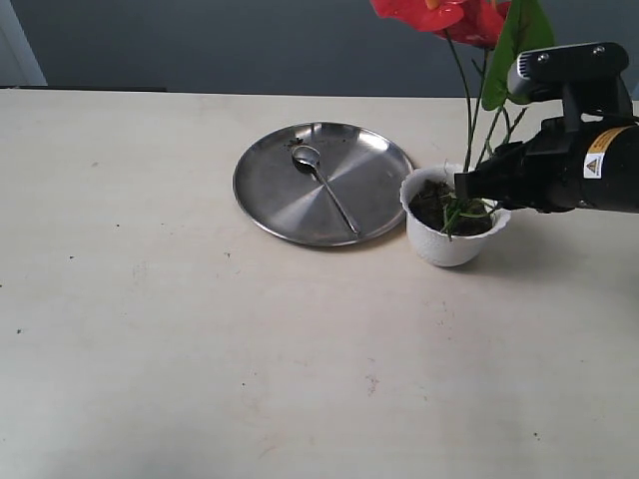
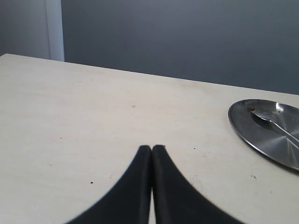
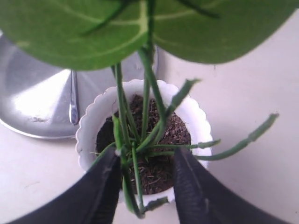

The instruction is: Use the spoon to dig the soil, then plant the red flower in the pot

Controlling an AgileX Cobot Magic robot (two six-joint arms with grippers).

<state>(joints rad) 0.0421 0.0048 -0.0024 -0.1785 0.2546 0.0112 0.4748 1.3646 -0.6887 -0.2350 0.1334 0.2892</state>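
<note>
The red flower (image 1: 449, 15) stands with its green stems (image 3: 149, 88) in the soil (image 3: 175, 133) of the white scalloped pot (image 1: 446, 244). Its big leaf (image 3: 93, 32) hangs over the pot. My right gripper (image 3: 145, 156) reaches to the pot's rim from the right. Its jaws stand apart around the lower stems. One finger (image 3: 110, 182) touches them and the other stays clear. The spoon (image 1: 324, 180) lies on the steel plate (image 1: 280, 200), to the pot's left. My left gripper (image 2: 152, 148) is shut on nothing above bare table, away from the plate.
The steel plate (image 2: 261, 140) carries a few soil crumbs near the spoon's bowl (image 2: 259, 115). The pot almost touches the plate's right edge. Pale tabletop (image 1: 200, 349) stretches to the left and front. A dark wall runs behind the table's far edge.
</note>
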